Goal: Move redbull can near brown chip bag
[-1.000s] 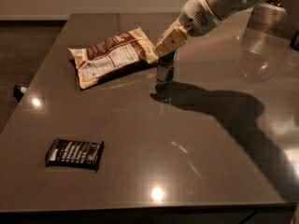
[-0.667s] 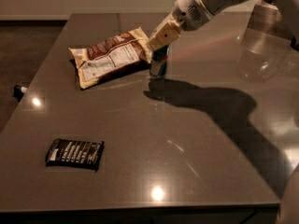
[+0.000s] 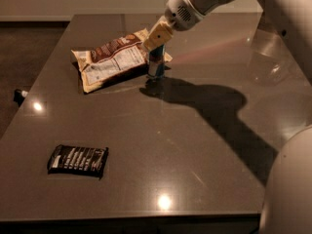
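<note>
The task was all but done: the can stood upright just beside the bag, at its right edge, touching it or nearly so. My gripper was clamped on the can's top, coming down at it from the upper right. I could not tell whether the can's base rested on the desk or hung just above it. What was left, by my judgement, was to set it down if needed, let go and draw clear without tipping it. My arm reached in from the far right, slanting down to the left over the desk. The black packet lay well apart, near the front edge
</note>
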Available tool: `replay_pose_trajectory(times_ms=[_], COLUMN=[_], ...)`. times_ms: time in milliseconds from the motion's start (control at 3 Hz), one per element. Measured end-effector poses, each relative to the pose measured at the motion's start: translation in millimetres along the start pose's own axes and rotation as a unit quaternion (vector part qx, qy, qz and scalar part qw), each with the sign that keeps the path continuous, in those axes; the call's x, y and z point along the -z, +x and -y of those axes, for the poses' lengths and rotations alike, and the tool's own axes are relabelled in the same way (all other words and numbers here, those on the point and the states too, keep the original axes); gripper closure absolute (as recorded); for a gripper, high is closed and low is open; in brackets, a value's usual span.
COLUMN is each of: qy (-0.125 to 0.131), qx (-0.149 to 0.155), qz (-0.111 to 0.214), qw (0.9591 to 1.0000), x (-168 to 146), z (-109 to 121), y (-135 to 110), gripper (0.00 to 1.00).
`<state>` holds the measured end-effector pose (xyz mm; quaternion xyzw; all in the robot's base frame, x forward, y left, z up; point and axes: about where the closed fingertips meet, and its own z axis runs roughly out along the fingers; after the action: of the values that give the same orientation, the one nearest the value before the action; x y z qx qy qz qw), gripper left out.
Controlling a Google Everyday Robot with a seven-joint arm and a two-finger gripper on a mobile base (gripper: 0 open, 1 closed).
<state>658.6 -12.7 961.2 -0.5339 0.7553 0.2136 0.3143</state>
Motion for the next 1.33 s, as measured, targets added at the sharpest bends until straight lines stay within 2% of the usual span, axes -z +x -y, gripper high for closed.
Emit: replay_pose_trajectory(times_ms=[667, 1000, 1333], qy=[0.003, -0.005, -0.006], qx=[-0.011, -0.014, -0.013], qz=[-0.017, -0.024, -0.024], qw=[0.9998, 0.9996, 0.9996], x=[-19, -25, -28], z=[11, 11, 11], y=[5, 12, 11], gripper=[0.51, 0.19, 0.0])
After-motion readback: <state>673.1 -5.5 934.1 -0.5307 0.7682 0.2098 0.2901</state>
